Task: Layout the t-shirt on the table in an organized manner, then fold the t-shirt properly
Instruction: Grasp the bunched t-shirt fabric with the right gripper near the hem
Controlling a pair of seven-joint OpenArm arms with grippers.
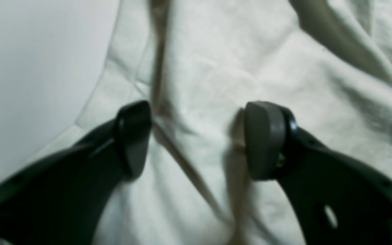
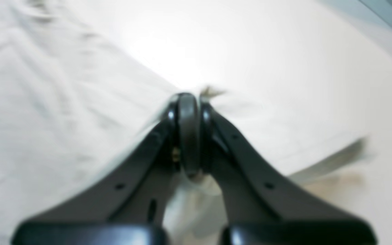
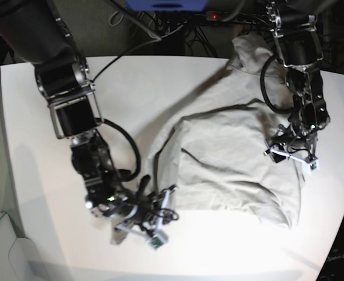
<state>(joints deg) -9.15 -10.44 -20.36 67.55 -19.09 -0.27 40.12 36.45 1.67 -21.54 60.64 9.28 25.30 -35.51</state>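
The light grey-beige t-shirt (image 3: 230,158) lies rumpled on the white table (image 3: 37,117), right of the middle, with one part reaching toward the back edge. My right gripper (image 3: 169,194) is at the shirt's near-left corner. In the right wrist view, that right gripper (image 2: 189,102) is shut on the t-shirt (image 2: 46,102), and a bit of cloth sticks out past its tips. My left gripper (image 3: 292,153) stands over the shirt's right side. In the left wrist view, the left gripper (image 1: 197,139) is open just above the cloth (image 1: 233,68), with a crease running between its fingers (image 1: 264,139).
Cables and dark equipment (image 3: 177,17) line the back edge of the table. The right arm's cable (image 3: 130,152) loops over the tabletop. Bare table (image 1: 29,68) lies beside the shirt's edge. The table's rounded edge (image 2: 386,20) is close on the right wrist side.
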